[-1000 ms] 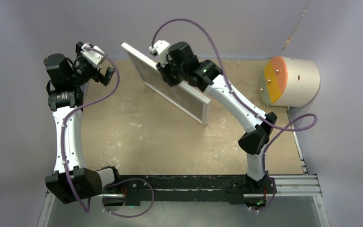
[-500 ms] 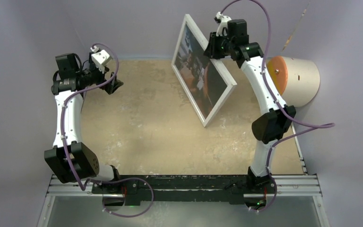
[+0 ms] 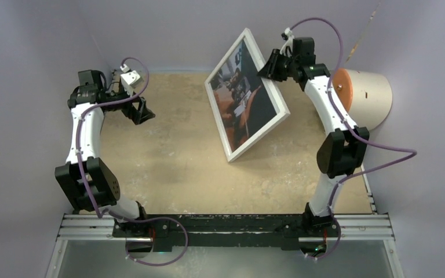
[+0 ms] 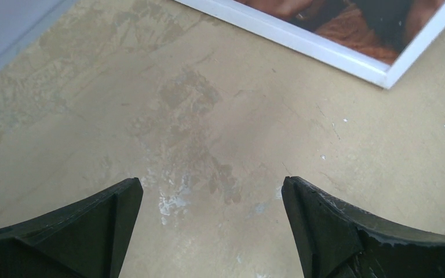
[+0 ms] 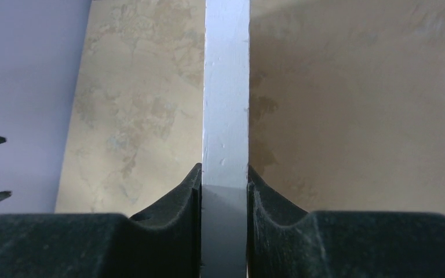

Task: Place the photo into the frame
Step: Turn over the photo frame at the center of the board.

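White-rimmed thin rectangular picture frame (image 3: pixel 259 138) stands tilted, its lower corner apparently resting on the mottled tan tabletop (image 3: pixel 174 168). The right gripper (image 5: pixel 225 174) pinches the rim's narrow edge squarely between both jaws, with tabletop showing on either side of them. Glossy dark, orange-brown and white photo (image 3: pixel 244 95) sits within the frame, facing the overhead view, below and to the left of that grip; the left gripper (image 4: pixel 211 191) holds nothing, jaws spread wide above the tabletop, the frame's corner well ahead of them and off to their right.
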Motion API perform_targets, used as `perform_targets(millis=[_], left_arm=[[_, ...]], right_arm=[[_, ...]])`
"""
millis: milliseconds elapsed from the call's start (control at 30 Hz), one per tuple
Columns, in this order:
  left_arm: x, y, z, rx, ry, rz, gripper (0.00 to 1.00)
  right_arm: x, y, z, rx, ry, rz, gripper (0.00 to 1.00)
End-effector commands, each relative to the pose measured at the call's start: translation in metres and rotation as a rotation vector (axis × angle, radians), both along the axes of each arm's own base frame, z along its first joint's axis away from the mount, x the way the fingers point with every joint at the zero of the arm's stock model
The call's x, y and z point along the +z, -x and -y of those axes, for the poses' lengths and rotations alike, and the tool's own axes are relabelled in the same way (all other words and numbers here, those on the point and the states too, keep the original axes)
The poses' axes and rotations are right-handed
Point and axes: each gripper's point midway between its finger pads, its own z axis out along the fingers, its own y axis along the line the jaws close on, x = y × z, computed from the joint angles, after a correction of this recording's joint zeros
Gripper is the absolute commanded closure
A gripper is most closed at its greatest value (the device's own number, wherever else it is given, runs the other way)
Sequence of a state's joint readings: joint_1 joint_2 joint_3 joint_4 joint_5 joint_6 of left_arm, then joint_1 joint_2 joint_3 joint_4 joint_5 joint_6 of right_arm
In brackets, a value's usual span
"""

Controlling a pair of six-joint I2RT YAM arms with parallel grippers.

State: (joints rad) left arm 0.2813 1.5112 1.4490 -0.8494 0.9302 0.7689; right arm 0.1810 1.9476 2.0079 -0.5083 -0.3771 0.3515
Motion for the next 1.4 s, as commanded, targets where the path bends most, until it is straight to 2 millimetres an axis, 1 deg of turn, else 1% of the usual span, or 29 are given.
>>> perform_targets(millis=[0, 100, 133, 300, 400, 467, 567, 667, 733, 867, 900, 933, 967, 1000, 1100, 1200, 1300, 1367], left_arm=[[-0.015, 0.002, -0.006, -0.007, -0.007, -0.065, 0.01], [-0.028, -0.001, -0.013, 0.038, -0.026, -0.107, 0.01], [-0.033, -0.001, -0.015, 0.052, -0.025, -0.117, 0.0], [-0.046, 0.0, -0.021, 0.113, -0.028, -0.126, 0.0], [-0.054, 0.003, -0.021, 0.119, -0.03, -0.119, 0.0], [-0.063, 0.006, -0.019, 0.121, -0.024, -0.136, 0.0], [-0.078, 0.01, -0.019, 0.119, -0.019, -0.173, 0.0], [-0.084, 0.011, -0.019, 0.12, -0.013, -0.191, 0.0], [-0.086, 0.011, -0.019, 0.125, -0.009, -0.187, 0.0], [-0.09, 0.01, -0.021, 0.139, -0.005, -0.186, 0.0], [-0.09, 0.01, -0.02, 0.139, -0.003, -0.185, 0.0], [-0.091, 0.01, -0.02, 0.141, -0.001, -0.187, 0.0], [-0.092, 0.01, -0.02, 0.141, 0.002, -0.188, 0.0], [-0.092, 0.01, -0.02, 0.144, 0.005, -0.186, 0.0], [-0.094, 0.009, -0.018, 0.15, 0.018, -0.188, 0.0], [-0.095, 0.007, -0.019, 0.171, 0.031, -0.191, 0.0], [-0.097, 0.003, -0.02, 0.202, 0.047, -0.175, 0.0], [-0.099, 0.0, -0.021, 0.235, 0.066, -0.164, 0.0]], right_arm=[[-0.053, 0.056, -0.028, 0.075, -0.136, -0.188, 0.94], [-0.069, 0.077, -0.031, 0.074, -0.203, -0.2, 0.91], [-0.077, 0.084, -0.031, 0.072, -0.218, -0.213, 0.91], [-0.124, 0.11, -0.022, -0.005, -0.244, -0.256, 0.89], [-0.15, 0.123, -0.019, -0.056, -0.298, -0.257, 0.88], [-0.165, 0.126, -0.015, -0.103, -0.321, -0.241, 0.86], [-0.183, 0.13, -0.015, -0.114, -0.349, -0.235, 0.81], [-0.201, 0.132, -0.018, -0.079, -0.335, -0.258, 0.75], [-0.211, 0.134, -0.017, -0.072, -0.314, -0.276, 0.68], [-0.221, 0.137, -0.013, -0.076, -0.273, -0.28, 0.59], [-0.224, 0.137, -0.012, -0.08, -0.265, -0.282, 0.51], [-0.225, 0.137, -0.01, -0.089, -0.257, -0.285, 0.41], [-0.227, 0.137, -0.008, -0.103, -0.248, -0.29, 0.14], [-0.229, 0.136, -0.005, -0.121, -0.231, -0.295, 0.03], [-0.229, 0.136, 0.005, -0.166, -0.18, -0.294, 0.01], [-0.224, 0.134, 0.019, -0.212, -0.103, -0.272, 0.01], [-0.215, 0.133, 0.039, -0.263, 0.007, -0.244, 0.01], [-0.207, 0.131, 0.062, -0.34, 0.111, -0.208, 0.01]])
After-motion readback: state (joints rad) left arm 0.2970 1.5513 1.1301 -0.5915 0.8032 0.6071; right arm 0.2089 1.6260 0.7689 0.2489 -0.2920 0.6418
